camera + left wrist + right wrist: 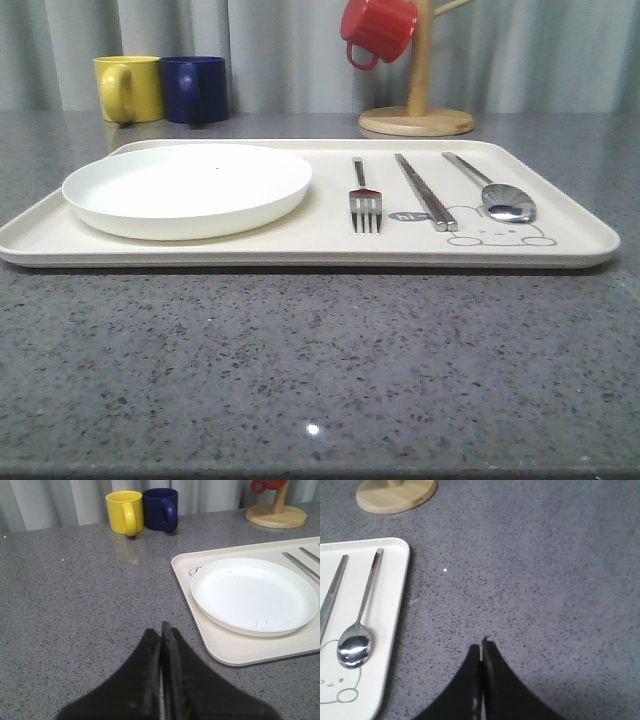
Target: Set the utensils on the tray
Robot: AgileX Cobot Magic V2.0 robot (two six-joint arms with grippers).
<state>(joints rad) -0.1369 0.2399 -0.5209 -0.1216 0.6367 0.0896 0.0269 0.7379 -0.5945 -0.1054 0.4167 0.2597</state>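
The cream tray (330, 240) lies across the middle of the grey table. On its right half rest a fork (365, 196), a pair of chopsticks (425, 190) and a spoon (497, 190), side by side, handles pointing away. The spoon (357, 625) and a chopstick (332, 595) also lie on the tray (395, 605) in the right wrist view. My left gripper (161, 630) is shut and empty over bare table, left of the tray's (235, 655) near corner. My right gripper (481, 647) is shut and empty over bare table, to the right of the tray.
A white plate (187, 187) sits on the tray's left half. A yellow mug (128, 88) and a blue mug (195, 90) stand at the back left. A wooden mug stand (417, 110) with a red mug (378, 30) stands at the back right.
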